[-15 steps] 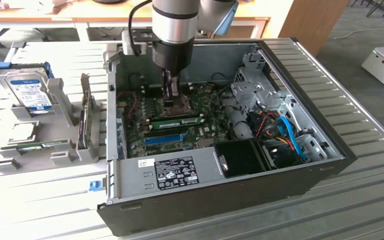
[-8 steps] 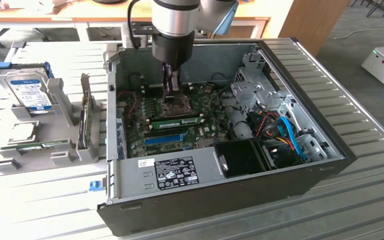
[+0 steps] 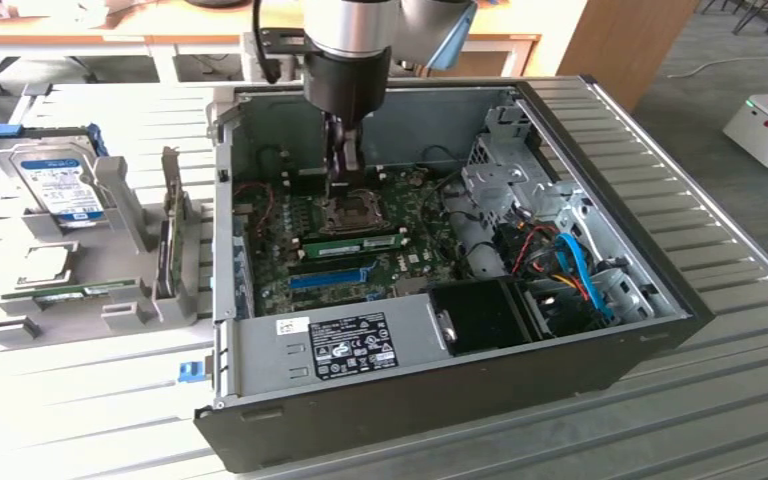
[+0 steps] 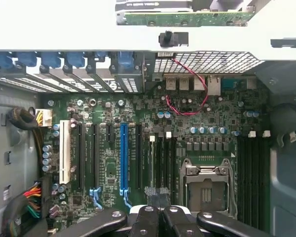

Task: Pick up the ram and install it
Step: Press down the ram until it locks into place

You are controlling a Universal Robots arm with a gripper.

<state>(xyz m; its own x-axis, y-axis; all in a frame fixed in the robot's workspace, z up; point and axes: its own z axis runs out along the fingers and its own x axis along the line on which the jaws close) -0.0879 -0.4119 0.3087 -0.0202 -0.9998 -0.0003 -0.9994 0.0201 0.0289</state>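
**Gripper clenched over the motherboard, ram down among the slots**

My gripper (image 3: 344, 178) (image 4: 156, 198) is clenched inside the open black computer case (image 3: 651, 345), above the long thin green ram stick (image 3: 357, 241), which sits on edge beside the bright blue slot strip (image 3: 324, 278). I judge the ram light, stiff and fragile, so it is best pinched by its long top edge, clear of the chips. From the wrist view I can't tell whether the fingers touch it or whether it is fully seated.
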